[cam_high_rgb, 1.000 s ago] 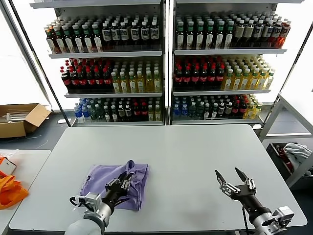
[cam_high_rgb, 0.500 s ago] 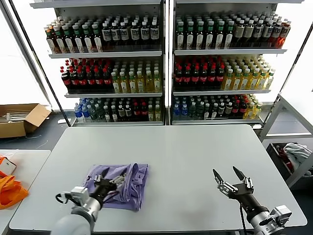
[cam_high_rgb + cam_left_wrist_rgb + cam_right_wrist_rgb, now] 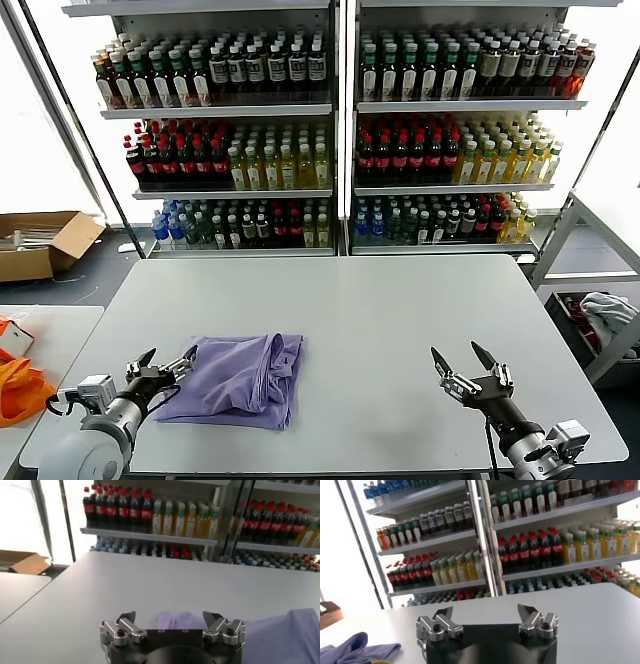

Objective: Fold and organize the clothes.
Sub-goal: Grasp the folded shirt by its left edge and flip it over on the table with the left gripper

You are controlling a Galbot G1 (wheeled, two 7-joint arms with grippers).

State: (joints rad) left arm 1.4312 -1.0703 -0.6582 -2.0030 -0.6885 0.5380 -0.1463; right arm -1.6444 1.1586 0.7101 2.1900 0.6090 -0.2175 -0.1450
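Observation:
The lavender T-shirt [image 3: 240, 377] lies folded in a bundle on the grey table [image 3: 380, 320], left of centre near the front edge. It also shows in the left wrist view [image 3: 280, 635] and at the edge of the right wrist view [image 3: 355, 650]. My left gripper [image 3: 166, 362] is open and empty, just off the shirt's left edge, low over the table; in its own view [image 3: 170, 617] the jaws stand wide apart. My right gripper [image 3: 461, 359] is open and empty at the front right of the table, far from the shirt; its own view [image 3: 485, 612] shows it too.
Shelves of bottles [image 3: 330, 130] stand behind the table. An orange cloth [image 3: 20, 390] lies on a side table at the left. A cardboard box [image 3: 40, 243] sits on the floor at the back left. A bin of clothes [image 3: 600, 320] stands at the right.
My left gripper has let go of the shirt and drawn back to the left, off the fabric. The shirt has settled flat. My right gripper has drifted slightly left.

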